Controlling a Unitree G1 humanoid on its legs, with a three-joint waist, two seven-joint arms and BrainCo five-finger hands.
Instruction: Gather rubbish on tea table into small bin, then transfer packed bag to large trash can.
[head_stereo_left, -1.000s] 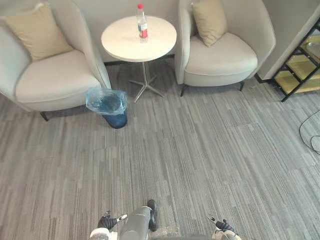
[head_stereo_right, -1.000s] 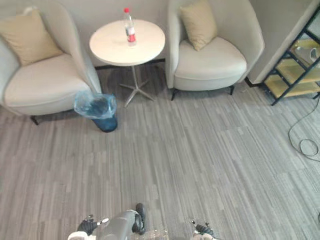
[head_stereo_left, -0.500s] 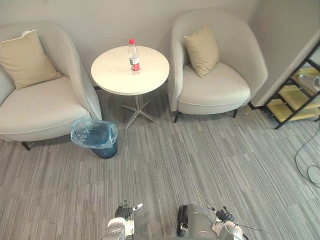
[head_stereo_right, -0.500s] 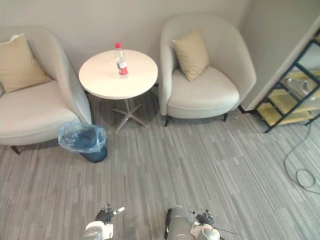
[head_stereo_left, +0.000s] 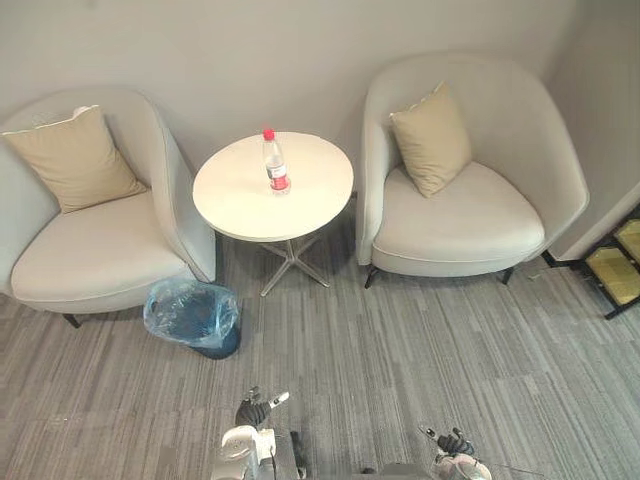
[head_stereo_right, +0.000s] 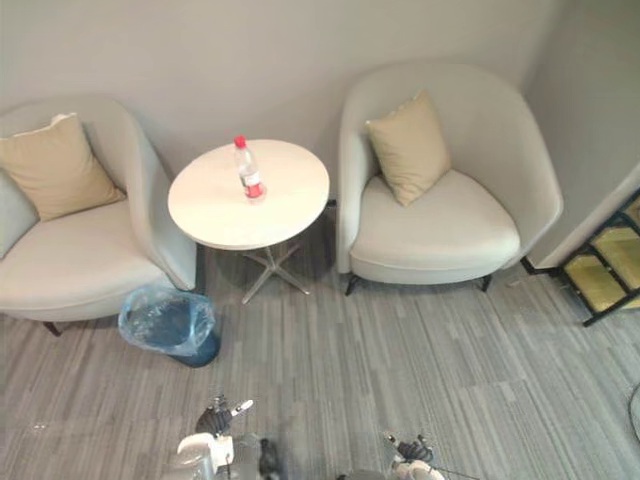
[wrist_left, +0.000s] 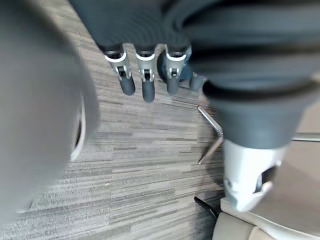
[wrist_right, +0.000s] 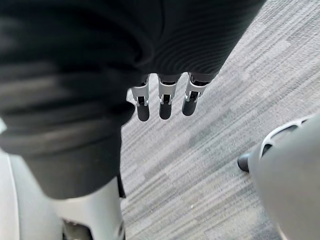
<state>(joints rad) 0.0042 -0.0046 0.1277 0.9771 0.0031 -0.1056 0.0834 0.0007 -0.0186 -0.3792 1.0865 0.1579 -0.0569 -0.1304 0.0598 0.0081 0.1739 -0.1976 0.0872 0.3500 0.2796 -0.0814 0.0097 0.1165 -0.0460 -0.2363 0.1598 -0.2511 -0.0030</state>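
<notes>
A clear plastic bottle (head_stereo_left: 275, 165) with a red cap and a red label stands upright on the round white worktop (head_stereo_left: 305, 205), slightly toward its far side and left of its middle. The worktop rests on a thin metal stem with splayed feet, set between two pale grey armchairs against the wall. The left armchair (head_stereo_left: 95, 255) carries a tan cushion (head_stereo_left: 72, 160) leaning on its backrest, and the right armchair (head_stereo_left: 470, 220) carries a second tan cushion (head_stereo_left: 432, 140) in the same way. The small bin (head_stereo_left: 192, 315), dark and lined with a translucent blue bag that billows over its rim, stands on the grey striped carpet (head_stereo_left: 400, 350) just beside the front corner of the left armchair and near the worktop's feet. A black-framed shelf (head_stereo_left: 622, 272) shows at the right edge. Both hands hang low over the carpet, well apart from the worktop and the bin. The left hand (head_stereo_left: 254, 410) is released, its fingers (wrist_left: 146, 82) hanging straight in a row with nothing between them and the thumb. The right hand (head_stereo_left: 455, 441) is likewise released, its fingers (wrist_right: 165, 102) relaxed over bare carpet and holding nothing.
</notes>
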